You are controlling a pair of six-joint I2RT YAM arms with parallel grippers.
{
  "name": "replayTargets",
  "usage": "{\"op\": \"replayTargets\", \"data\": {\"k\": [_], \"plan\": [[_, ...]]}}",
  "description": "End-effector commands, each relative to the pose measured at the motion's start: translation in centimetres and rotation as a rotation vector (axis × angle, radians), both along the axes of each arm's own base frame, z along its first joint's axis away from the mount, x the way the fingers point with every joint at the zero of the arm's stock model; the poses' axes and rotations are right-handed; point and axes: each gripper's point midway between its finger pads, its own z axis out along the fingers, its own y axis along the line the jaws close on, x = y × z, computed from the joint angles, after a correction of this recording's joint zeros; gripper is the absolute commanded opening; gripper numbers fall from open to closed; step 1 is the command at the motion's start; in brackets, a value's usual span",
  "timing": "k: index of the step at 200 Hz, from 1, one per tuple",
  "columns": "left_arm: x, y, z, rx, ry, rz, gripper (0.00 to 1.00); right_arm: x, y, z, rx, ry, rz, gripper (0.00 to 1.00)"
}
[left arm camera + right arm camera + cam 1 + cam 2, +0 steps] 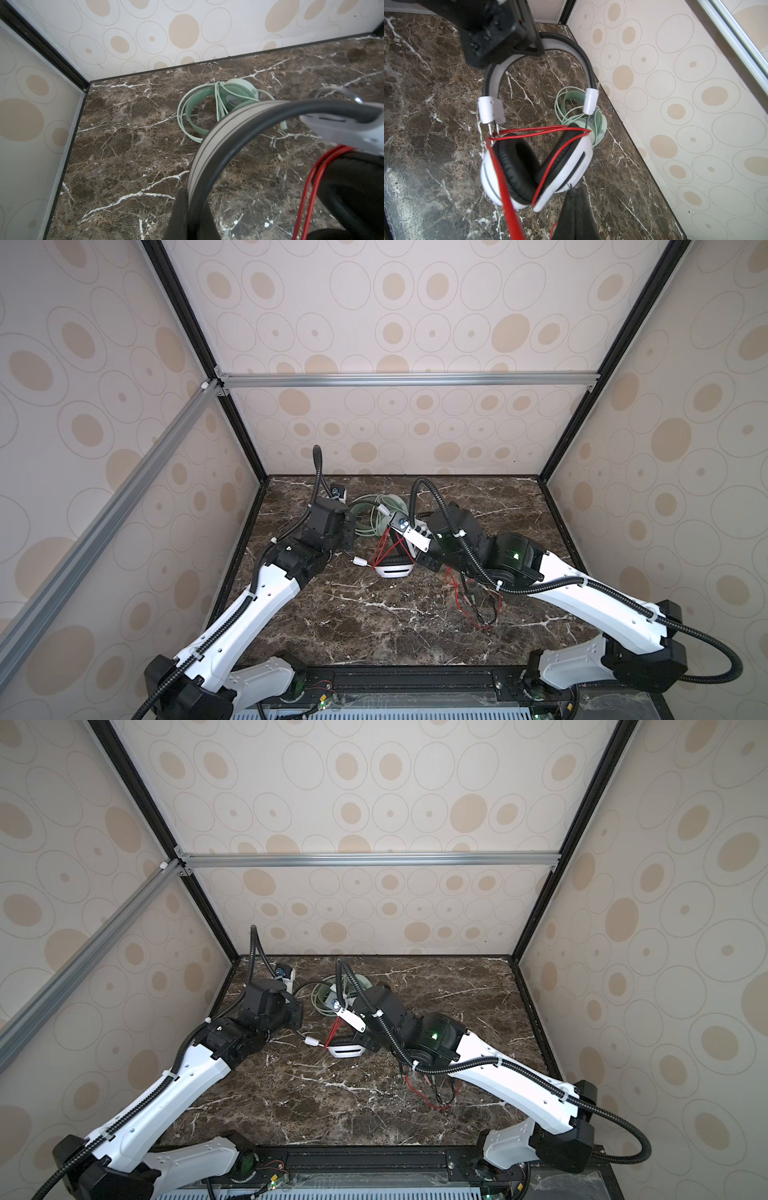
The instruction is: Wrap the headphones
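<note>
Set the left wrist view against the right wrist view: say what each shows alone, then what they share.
Left wrist only: the grey headband seen close up, its striped grey face filling the foreground. Right wrist only: both white ear cups with their black pads, the red cable looped across them, and the left gripper clamped on the headband. Both: the headband, the red cable, and the mint-green headphones lying on the marble table.

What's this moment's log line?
left tool: shut on white headphones | right tool: shut | red cable: round cups | green headphones: on table
</note>
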Motion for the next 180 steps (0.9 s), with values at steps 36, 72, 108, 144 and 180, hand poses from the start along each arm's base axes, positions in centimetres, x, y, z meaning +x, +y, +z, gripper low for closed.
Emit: {"op": "replayTargets", "data": {"k": [36, 72, 108, 144, 180], "plan": [[-2.9, -4.1, 2.8, -0.098, -0.044, -0.298, 0.0, 1.9, -2.6, 1.6, 0.045, 0.038, -0.04, 0.0], [-4.6, -5.7, 1.8, -0.168, 0.004, -0.4, 0.0, 3.0, -3.2, 1.6, 0.084, 0.077, -0.063, 0.0], [-5.5, -5.9, 1.8, -0.223, -0.002, -0.408, 0.0, 4.3, -3.5, 1.3, 0.156, 0.113, -0.101, 0.0], [-6.1, -6.1, 2.9, -0.258, -0.022, -0.432, 0.0, 5.3, -4.4, 0.4, 0.231, 0.161, -0.147, 0.0], [-7.0, -6.7, 3.4, -0.293, -0.007, -0.475, 0.0, 5.9, -5.4, -0.4, 0.302, 0.199, -0.183, 0.01]]}}
